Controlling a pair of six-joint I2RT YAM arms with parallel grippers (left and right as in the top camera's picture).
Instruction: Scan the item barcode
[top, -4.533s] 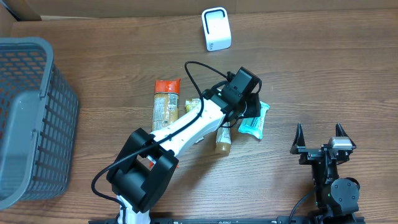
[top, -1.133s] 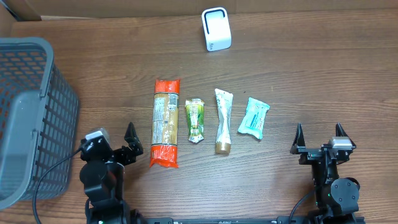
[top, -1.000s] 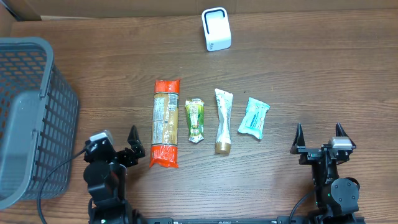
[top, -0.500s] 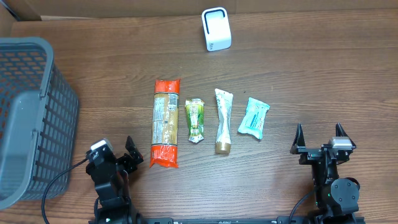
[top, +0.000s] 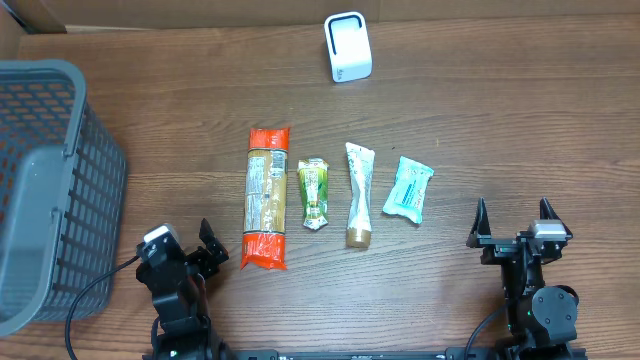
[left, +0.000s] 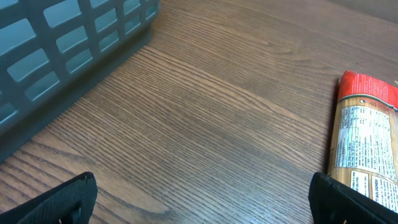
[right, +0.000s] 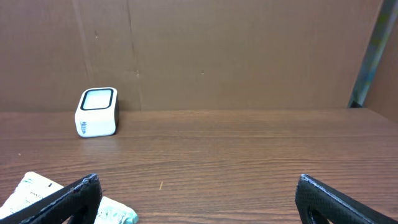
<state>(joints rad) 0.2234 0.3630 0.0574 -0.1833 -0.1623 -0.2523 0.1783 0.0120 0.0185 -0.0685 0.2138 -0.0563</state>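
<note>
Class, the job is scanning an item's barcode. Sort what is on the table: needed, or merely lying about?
Needed: white box-shaped scanner; long red-ended pasta packet; small green sachet; white gold-capped tube; pale blue pouch.
Lying about, probably: grey plastic mesh basket.

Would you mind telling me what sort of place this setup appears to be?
Probably a mock shop checkout: a white barcode scanner, a grey basket, and packaged goods on a wooden table.

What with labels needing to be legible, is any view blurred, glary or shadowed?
Overhead: even light, soft shadows, no glare, but print too small to read. Left wrist: pasta pack sharp, partly cut off by the frame edge. Right wrist: scanner crisp, pouch mostly out of frame.
</note>
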